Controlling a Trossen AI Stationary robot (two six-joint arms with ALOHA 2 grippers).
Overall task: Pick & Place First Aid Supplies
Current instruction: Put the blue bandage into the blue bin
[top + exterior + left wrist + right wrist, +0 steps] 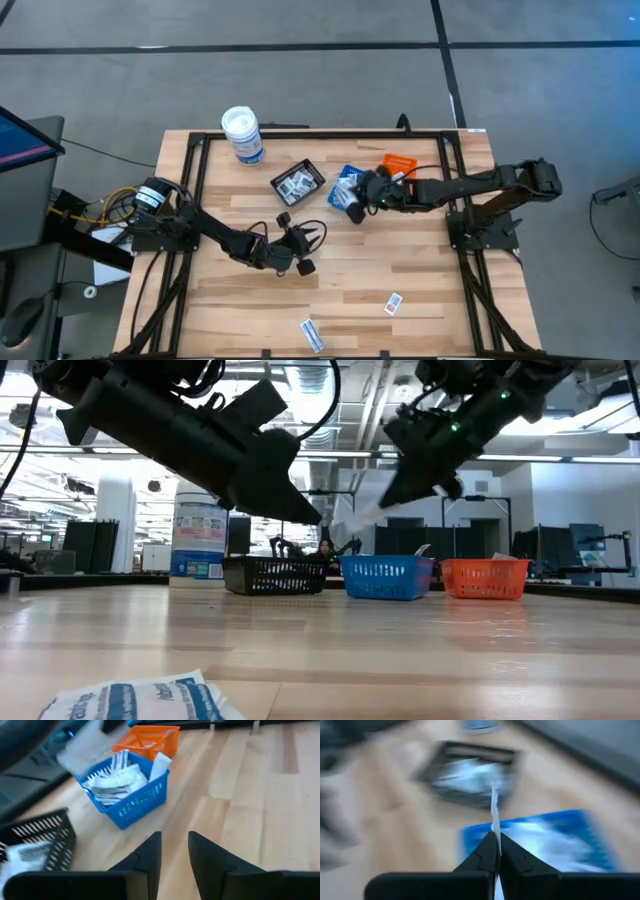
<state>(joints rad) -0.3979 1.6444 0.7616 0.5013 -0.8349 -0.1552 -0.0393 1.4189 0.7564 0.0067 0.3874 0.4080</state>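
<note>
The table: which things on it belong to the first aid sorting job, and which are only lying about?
Belong to the job:
- packet pinched in the shut right hand
- loose packets
- blue tray, holding packets
- black tray
- orange tray

Lying about:
- white canister
- left hand, holding nothing

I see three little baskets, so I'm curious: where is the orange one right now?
The orange tray sits at the table's far edge toward the right side in the high view, just beyond the blue tray, beside the right arm.
</note>
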